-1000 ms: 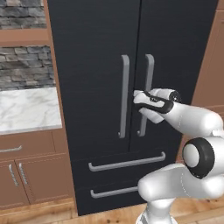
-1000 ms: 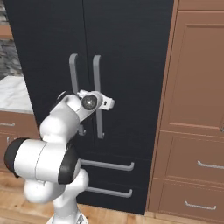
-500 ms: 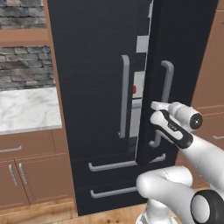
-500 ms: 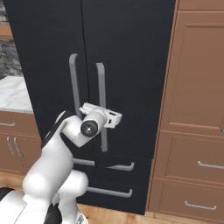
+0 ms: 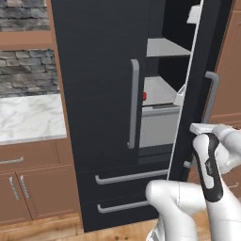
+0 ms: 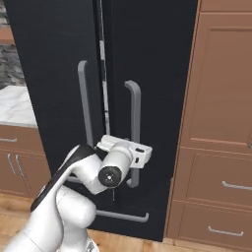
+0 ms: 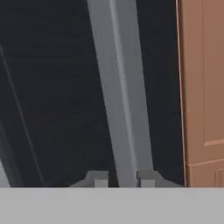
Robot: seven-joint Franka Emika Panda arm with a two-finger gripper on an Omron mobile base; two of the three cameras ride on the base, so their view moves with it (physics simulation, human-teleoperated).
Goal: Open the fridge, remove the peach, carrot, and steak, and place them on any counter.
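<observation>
The near-black fridge (image 5: 94,94) has its right door (image 5: 203,56) swung partly open, showing light-grey shelves (image 5: 164,47). My gripper (image 6: 138,158) is shut on that door's grey bar handle (image 6: 134,118), low on the bar. In the hand view the handle (image 7: 122,109) runs up between my gripper's (image 7: 119,179) two fingertips. A small red bit (image 5: 144,96) shows on the middle shelf, mostly hidden behind the left door; I cannot tell whether it is the steak or the carrot. The peach is hidden. The marble counter (image 5: 28,117) lies left of the fridge.
Brown wooden cabinets (image 6: 221,123) stand right of the fridge, close to the swinging door. The left door's handle (image 5: 134,103) and two drawer handles (image 5: 127,178) sit below and beside the opening. A stone backsplash (image 5: 23,70) rises behind the counter.
The right fridge door has swung further open, pulled by its handle toward me. My hand has moved back and down with it, and more of the shelves now show.
</observation>
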